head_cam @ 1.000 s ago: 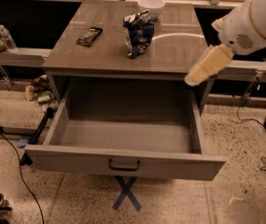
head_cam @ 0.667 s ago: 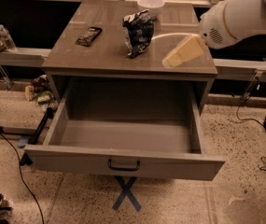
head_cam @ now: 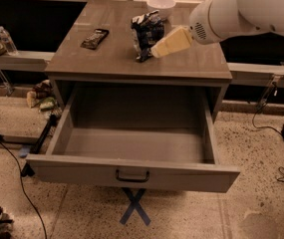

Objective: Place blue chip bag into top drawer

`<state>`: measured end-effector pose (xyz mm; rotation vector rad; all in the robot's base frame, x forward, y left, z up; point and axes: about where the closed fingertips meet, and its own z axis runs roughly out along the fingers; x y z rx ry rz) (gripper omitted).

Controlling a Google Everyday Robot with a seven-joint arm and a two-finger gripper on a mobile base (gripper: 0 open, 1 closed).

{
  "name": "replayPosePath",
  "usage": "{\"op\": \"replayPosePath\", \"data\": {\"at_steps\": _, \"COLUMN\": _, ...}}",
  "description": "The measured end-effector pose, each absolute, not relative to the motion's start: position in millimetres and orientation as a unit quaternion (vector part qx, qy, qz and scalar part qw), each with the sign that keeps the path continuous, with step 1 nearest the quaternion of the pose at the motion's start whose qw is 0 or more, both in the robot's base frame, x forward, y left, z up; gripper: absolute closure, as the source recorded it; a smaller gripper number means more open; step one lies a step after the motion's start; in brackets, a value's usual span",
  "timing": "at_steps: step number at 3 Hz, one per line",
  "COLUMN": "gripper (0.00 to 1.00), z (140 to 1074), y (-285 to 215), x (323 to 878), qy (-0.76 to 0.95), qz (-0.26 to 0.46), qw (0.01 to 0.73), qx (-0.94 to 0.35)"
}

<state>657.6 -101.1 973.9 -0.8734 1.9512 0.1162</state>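
claw [head_cam: 156, 52] upper centre, tip at right edge of blue chip bag [head_cam: 144, 30]; apart or together: unclear | bag upright mid-worktop [head_cam: 106, 66], print unreadable | top drawer [head_cam: 131, 172] pulled out, lower centre

Glossy blue chip bag [head_cam: 145, 33], smooth claw [head_cam: 156, 51] (just beside)

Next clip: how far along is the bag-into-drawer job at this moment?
Done: the wide grey top drawer is pulled open, with the bag not in it. In hand: the cream-coloured end effector is at the lower right edge of the crinkly dark blue chip bag, which stands on the grey cabinet top; whether it has a grip cannot be told. Left: secure the bag, lift it, carry it forward and release it into the drawer.
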Motion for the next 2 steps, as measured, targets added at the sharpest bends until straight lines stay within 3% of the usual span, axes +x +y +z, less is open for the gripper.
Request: {"op": "replayPosePath", "data": {"at_steps": 2, "gripper": 0.0, "z": 923.6, "y": -64.5, "x": 697.5, "qy": 0.796, "qz": 0.085, "qw": 0.491, "qx": -0.343}}
